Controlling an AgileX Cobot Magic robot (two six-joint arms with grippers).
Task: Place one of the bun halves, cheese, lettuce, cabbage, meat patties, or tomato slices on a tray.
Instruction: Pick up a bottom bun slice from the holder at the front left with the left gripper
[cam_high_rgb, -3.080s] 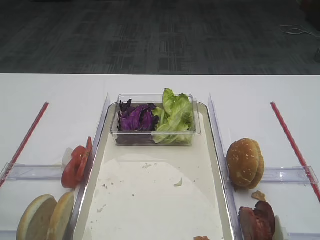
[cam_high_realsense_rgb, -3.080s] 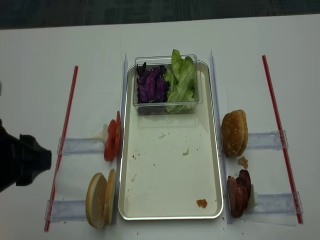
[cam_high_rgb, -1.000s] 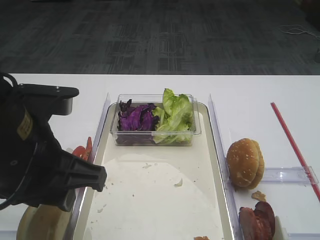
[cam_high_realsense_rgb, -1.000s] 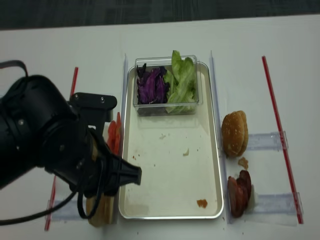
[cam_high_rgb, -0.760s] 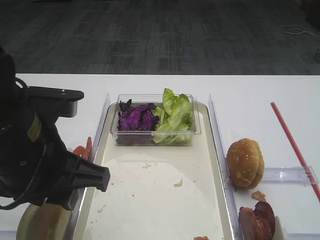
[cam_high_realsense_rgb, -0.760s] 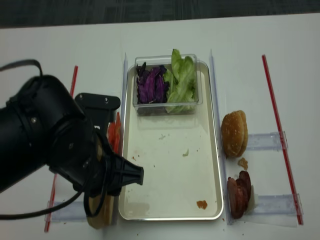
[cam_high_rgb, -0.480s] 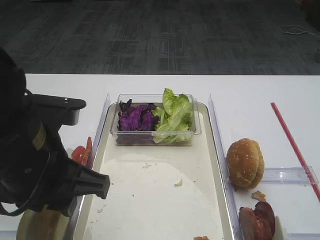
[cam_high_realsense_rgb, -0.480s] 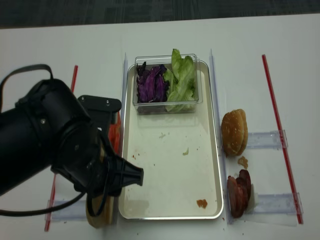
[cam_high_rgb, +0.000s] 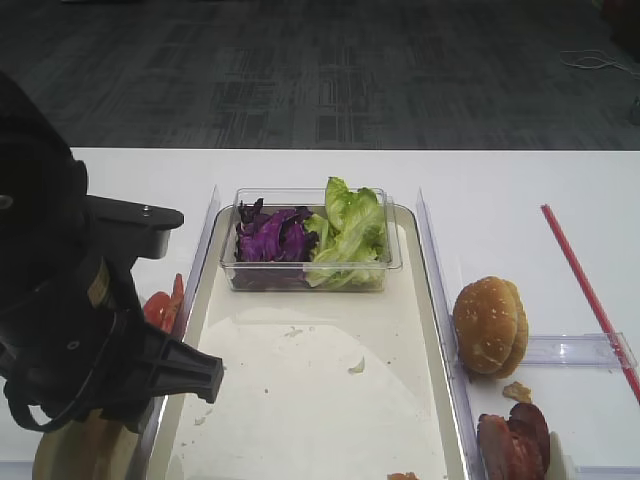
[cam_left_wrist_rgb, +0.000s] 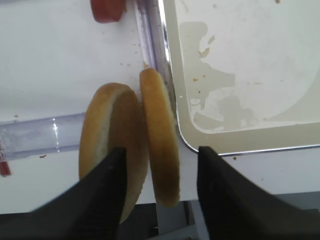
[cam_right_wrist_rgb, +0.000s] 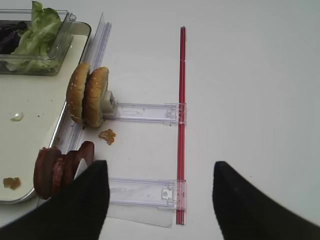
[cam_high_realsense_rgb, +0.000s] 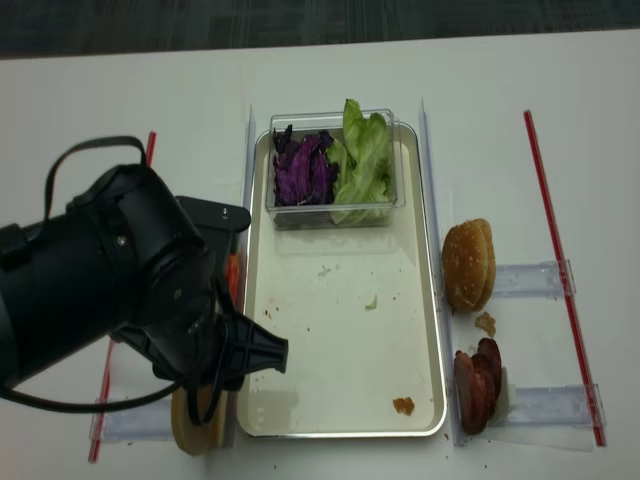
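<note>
2 bun halves (cam_left_wrist_rgb: 132, 145) now sit under your left end effector (cam_left_wrist_rgb: 157, 192), which has dropped in, jaws spread, nothing gripped yet.

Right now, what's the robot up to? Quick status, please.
Left gripper open, straddling the bun halves standing beside the tray. Nothing gripped yet. Right gripper open, idle. Nothing in the way.

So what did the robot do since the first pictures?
The left arm came in from the left and lowered its open tool over the bun halves, straddling them but not gripping. The tray, lettuce, cabbage, tomato slices and meat patties stayed put.
</note>
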